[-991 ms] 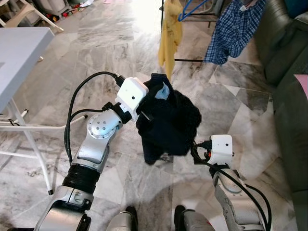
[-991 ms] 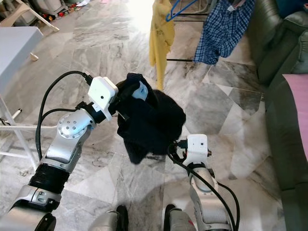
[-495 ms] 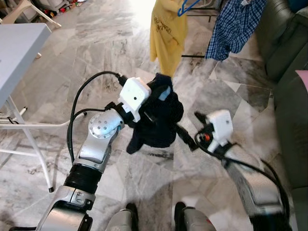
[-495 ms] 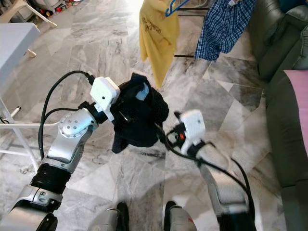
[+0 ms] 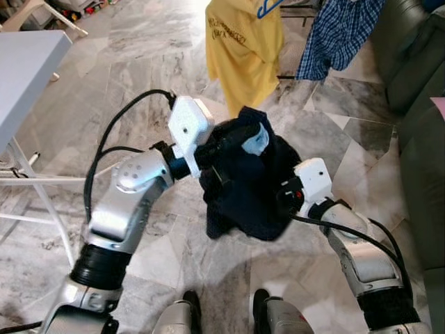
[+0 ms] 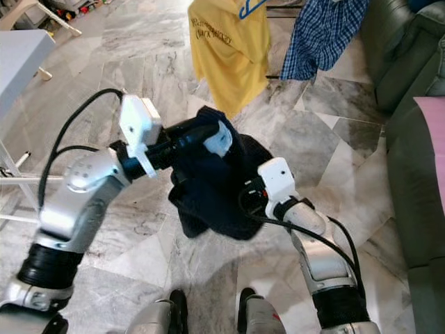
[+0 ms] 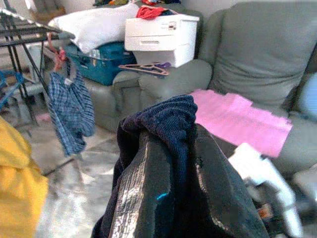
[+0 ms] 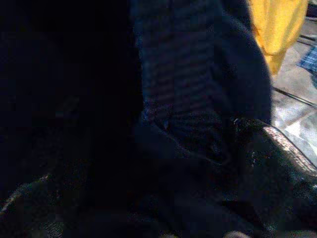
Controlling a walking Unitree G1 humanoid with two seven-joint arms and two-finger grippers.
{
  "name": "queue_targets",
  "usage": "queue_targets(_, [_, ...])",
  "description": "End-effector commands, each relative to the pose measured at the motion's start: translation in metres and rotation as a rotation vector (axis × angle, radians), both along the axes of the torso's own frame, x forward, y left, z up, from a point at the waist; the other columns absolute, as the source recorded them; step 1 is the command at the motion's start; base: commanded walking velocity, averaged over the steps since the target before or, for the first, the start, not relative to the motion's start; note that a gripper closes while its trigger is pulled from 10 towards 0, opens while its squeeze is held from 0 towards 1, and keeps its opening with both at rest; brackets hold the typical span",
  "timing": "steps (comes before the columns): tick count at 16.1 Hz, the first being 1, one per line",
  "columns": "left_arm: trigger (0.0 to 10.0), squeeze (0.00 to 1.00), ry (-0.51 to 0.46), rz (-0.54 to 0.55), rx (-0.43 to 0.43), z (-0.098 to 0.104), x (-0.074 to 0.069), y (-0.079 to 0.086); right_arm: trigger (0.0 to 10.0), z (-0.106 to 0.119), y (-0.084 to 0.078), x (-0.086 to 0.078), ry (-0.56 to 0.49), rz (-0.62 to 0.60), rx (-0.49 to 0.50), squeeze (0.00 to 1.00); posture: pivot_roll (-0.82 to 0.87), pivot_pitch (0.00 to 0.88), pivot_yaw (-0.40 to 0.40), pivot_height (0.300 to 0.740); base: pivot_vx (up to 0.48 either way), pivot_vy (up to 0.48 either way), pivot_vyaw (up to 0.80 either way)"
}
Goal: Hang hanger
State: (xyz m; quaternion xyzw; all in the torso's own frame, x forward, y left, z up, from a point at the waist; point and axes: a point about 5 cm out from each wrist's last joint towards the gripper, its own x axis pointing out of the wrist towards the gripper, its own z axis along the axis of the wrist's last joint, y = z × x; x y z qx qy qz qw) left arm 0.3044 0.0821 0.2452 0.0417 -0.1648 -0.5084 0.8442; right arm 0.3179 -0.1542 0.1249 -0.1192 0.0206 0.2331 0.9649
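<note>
A dark navy garment point(image 5: 243, 181) hangs bunched in front of me, with a pale blue patch showing at its top. My left gripper point(image 5: 222, 156) is shut on the garment's upper edge; the left wrist view has the cloth pinched between its fingers point(image 7: 138, 193). My right gripper point(image 5: 278, 198) is pushed into the garment from the right. In the right wrist view its fingers point(image 8: 277, 148) stand wide apart, open, with dark cloth point(image 8: 188, 99) between them. Ahead hang a yellow T-shirt point(image 5: 243, 42) on a blue hanger point(image 5: 268, 7) and a blue plaid shirt point(image 5: 341, 31).
A grey sofa point(image 5: 417, 83) runs along the right, with a pink cloth point(image 7: 242, 119) on it. A grey folding table point(image 5: 28, 76) stands at the left. The drying rack's bars point(image 7: 20, 34) are behind the hung clothes. Marble floor point(image 5: 139, 62) lies between.
The right gripper has swung in from the right and gone into the dark garment. The left gripper still holds the garment, slightly higher. The yellow T-shirt looks bigger, as it has swung round to show its printed front.
</note>
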Motion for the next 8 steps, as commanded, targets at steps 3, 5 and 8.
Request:
queue_targets(3, [10.0, 0.0, -0.004, -0.021, -0.074, 0.023, -0.008, 0.007, 3.6, -0.021, -0.008, 0.0, 0.071, -0.069, -0.019, 0.0, -0.01, 0.29, 0.085, 0.74, 0.0, 0.0, 0.0])
queue_targets(5, [10.0, 0.0, 0.007, -0.019, -0.108, 0.031, -0.008, 0.008, 0.0, -0.035, -0.019, 0.001, 0.132, -0.168, -0.021, 0.0, -0.01, 0.288, 0.081, 0.74, 0.0, 0.0, 0.0])
queue_targets(8, [10.0, 0.0, 0.017, 0.002, -0.125, 0.037, -0.006, 0.012, 0.0, -0.047, -0.045, 0.002, 0.166, -0.337, -0.045, 0.0, -0.01, 0.287, 0.081, 0.74, 0.0, 0.0, 0.0])
